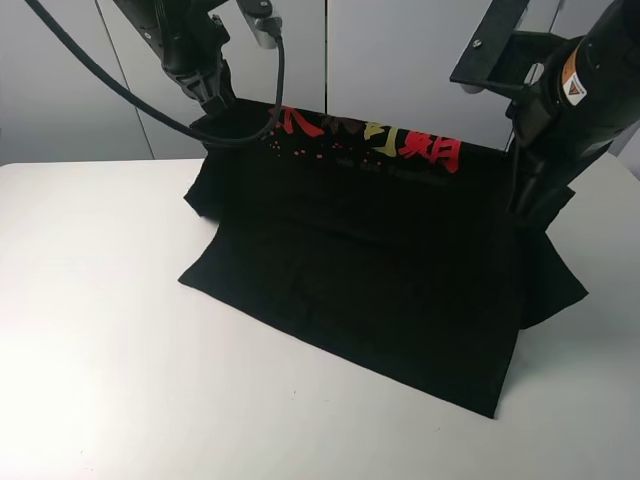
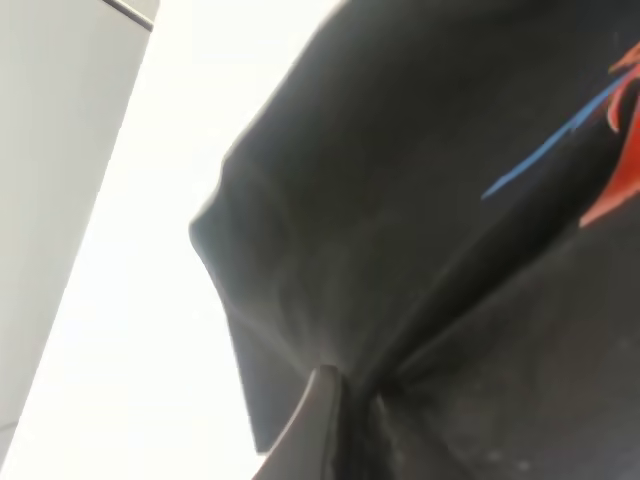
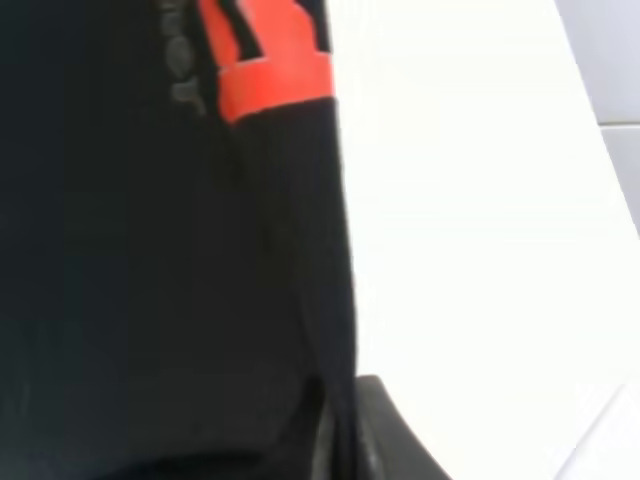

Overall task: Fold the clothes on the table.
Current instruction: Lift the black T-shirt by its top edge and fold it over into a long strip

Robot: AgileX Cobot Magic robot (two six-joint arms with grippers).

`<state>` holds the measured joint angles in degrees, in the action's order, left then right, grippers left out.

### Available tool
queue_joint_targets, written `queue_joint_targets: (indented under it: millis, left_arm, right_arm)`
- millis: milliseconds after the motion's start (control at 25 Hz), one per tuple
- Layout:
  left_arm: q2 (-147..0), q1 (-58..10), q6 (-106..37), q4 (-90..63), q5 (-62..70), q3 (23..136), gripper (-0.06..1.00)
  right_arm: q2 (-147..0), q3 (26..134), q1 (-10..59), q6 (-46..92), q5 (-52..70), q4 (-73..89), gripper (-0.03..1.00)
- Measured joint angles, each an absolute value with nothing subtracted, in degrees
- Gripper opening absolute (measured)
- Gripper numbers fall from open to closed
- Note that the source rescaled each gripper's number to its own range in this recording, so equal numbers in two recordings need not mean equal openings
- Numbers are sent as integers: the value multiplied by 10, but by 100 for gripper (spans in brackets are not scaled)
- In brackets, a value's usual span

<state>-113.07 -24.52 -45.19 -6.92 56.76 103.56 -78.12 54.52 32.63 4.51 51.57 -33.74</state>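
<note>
The black T-shirt [image 1: 370, 260] lies partly on the white table [image 1: 100, 350]. Its far edge is lifted, and the red, yellow and grey print [image 1: 400, 140] shows along that raised edge. My left gripper [image 1: 214, 106] is shut on the shirt's far left corner. In the left wrist view, the gripper [image 2: 350, 388] pinches bunched fabric [image 2: 400, 200]. My right gripper [image 1: 524, 205] is shut on the far right side. In the right wrist view, the gripper [image 3: 338, 402] pinches the shirt's edge [image 3: 150, 250]. The shirt's near hem rests flat on the table.
A grey panelled wall [image 1: 400, 50] stands behind the table. A black cable [image 1: 110, 85] loops from the left arm down toward the shirt. Bare white tabletop lies to the left and in front of the shirt.
</note>
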Motion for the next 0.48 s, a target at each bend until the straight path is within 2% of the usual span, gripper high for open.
queue_joint_targets:
  millis: [280,480]
  left_arm:
    - [-1108,-247,-374,-69,522,1036,0]
    - [-1107,-247,-339,-21,474,1036,0]
  right_arm:
    - [-781,547,225,40,415,-331,0]
    - [-789,593,198,64,378,-323,0]
